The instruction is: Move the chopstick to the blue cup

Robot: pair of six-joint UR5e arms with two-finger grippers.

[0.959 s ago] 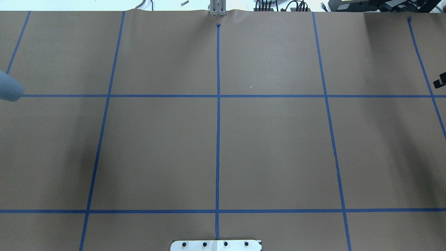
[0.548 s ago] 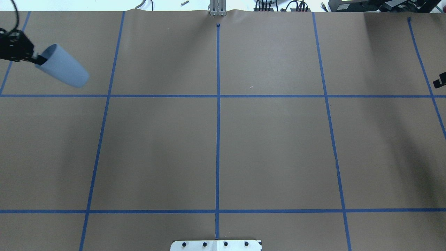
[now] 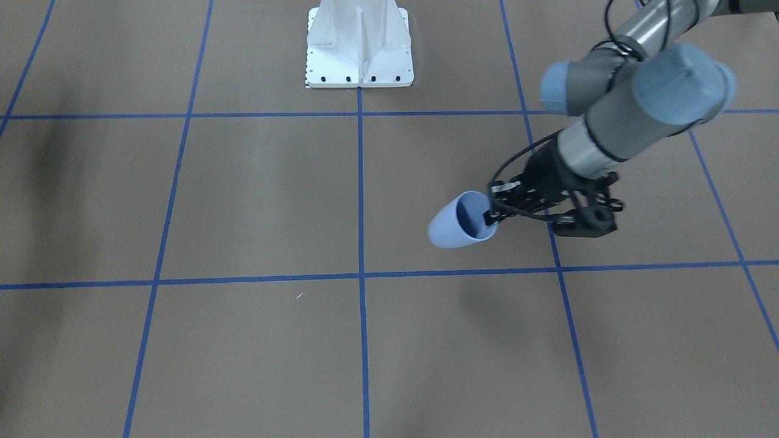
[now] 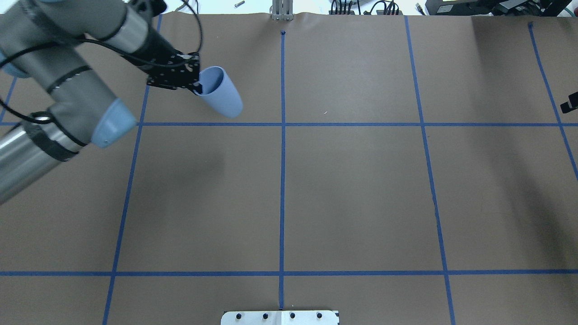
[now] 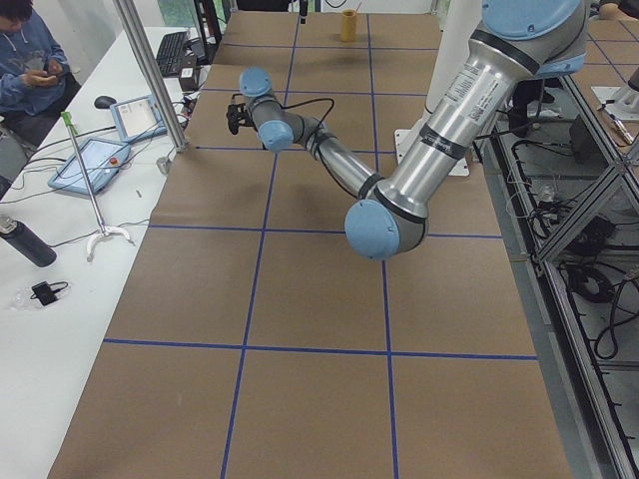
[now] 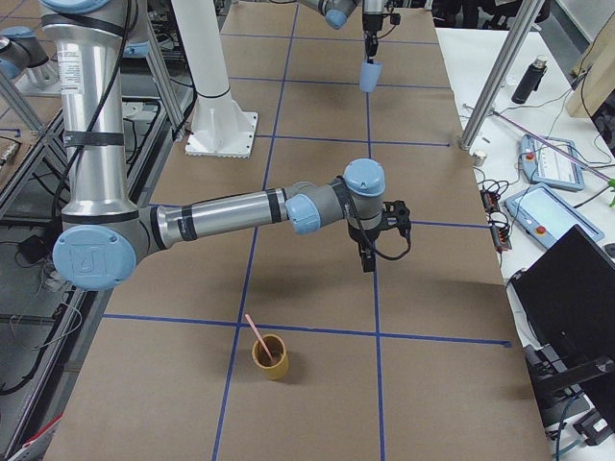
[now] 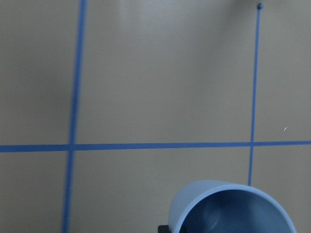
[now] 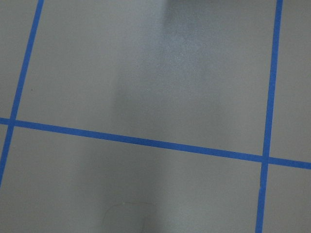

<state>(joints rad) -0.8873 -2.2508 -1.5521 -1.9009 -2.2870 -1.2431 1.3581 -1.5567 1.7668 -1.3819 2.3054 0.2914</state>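
Left gripper [image 4: 197,86] clamped on rim of blue cup [image 4: 222,95], cup tilted, held above table. Transfer not yet done: chopstick [image 6: 254,330] stands in tan cup [image 6: 272,357], well apart. Right gripper [image 6: 368,261] hovers near it, jaws open

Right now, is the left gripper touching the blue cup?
Touching. In the front-facing view the left gripper pinches the rim of the blue cup, with one finger inside the mouth. The overhead view shows the same grip.
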